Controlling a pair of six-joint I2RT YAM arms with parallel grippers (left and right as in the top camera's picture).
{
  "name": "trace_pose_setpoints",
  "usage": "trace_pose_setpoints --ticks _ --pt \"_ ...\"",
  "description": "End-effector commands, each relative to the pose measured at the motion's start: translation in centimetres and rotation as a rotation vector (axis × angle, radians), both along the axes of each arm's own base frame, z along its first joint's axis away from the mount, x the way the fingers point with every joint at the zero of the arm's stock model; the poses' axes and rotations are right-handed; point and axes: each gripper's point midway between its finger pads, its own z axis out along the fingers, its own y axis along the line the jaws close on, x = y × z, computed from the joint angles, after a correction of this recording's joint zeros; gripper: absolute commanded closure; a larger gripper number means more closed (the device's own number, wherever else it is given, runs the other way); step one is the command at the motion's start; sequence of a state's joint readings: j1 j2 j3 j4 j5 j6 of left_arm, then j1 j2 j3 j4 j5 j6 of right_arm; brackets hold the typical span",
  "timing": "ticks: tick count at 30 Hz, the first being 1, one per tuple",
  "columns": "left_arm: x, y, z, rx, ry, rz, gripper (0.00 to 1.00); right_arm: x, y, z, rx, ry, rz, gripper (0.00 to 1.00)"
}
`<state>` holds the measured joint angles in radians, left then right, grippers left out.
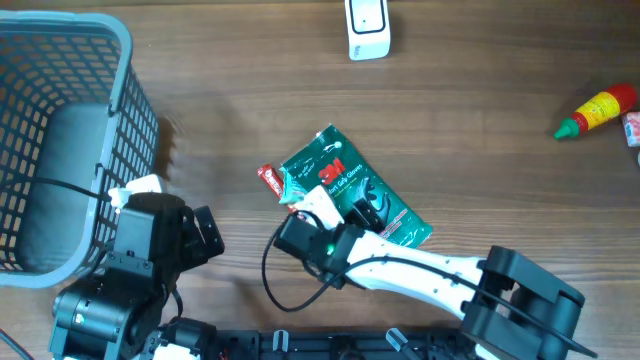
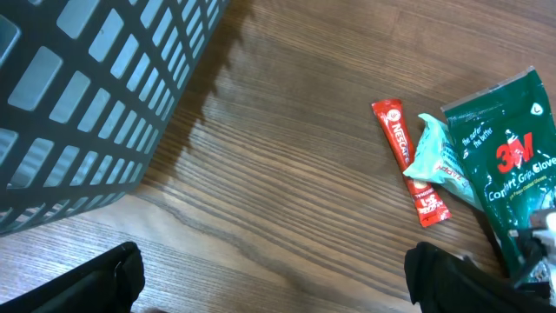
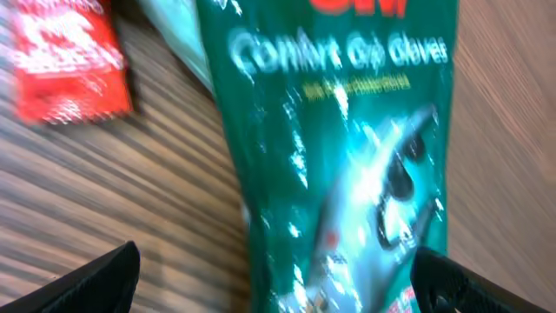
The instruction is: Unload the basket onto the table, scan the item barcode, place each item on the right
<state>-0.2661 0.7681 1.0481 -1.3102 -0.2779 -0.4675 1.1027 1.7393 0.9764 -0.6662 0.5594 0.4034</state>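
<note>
A green packet of gloves (image 1: 352,178) lies flat on the bench (image 1: 480,120), near the middle and turned at a slant, printed face up. No barcode can be made out on that face. Tucked against its upper left corner are a small pale teal packet (image 2: 437,156) and a red sachet (image 2: 410,161), the sachet outermost.

The white right arm (image 1: 430,275) reaches in from the lower right corner and hangs over the near end of the glove packet. The right fingers (image 3: 100,280) are spread wide, one on each side of the packet, which lies on the wood between them. Nothing is pinched. One tip comes close to the packet's edge, and I cannot tell whether it touches.

The black left arm (image 1: 140,250) sits at the lower left, just beside the grey basket (image 1: 135,120). The left fingers (image 2: 104,283) are also spread wide, with only bare wood between them.

A white scanner (image 1: 367,28) stands at the far edge of the bench, well apart from the glove packet. A red and yellow bottle (image 1: 598,110) lies off at the right edge.
</note>
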Motion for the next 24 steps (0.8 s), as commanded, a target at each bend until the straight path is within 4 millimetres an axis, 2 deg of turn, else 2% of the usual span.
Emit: trace_pose_setpoints --ticks 1,6,13,18,24 --pt "0.0 0.0 0.0 0.004 0.001 -0.01 0.0 0.6 -2.4 -1.5 -0.104 -0.059 -0.098 0.0" --pt "0.0 0.0 0.0 0.003 0.001 -0.01 0.0 0.3 -3.2 -4.2 -0.181 -0.032 -0.108 0.0" --pt "0.0 0.0 0.0 0.004 0.001 -0.01 0.0 -0.6 -4.7 -6.7 -0.267 0.033 -0.112 0.0" --pt "0.0 0.0 0.0 0.004 0.001 -0.01 0.0 -1.1 -6.9 -6.6 -0.283 0.077 -0.236 0.01" --pt "0.0 0.0 0.0 0.003 0.001 -0.01 0.0 -1.0 -9.8 -7.2 -0.279 0.2 -0.365 0.27"
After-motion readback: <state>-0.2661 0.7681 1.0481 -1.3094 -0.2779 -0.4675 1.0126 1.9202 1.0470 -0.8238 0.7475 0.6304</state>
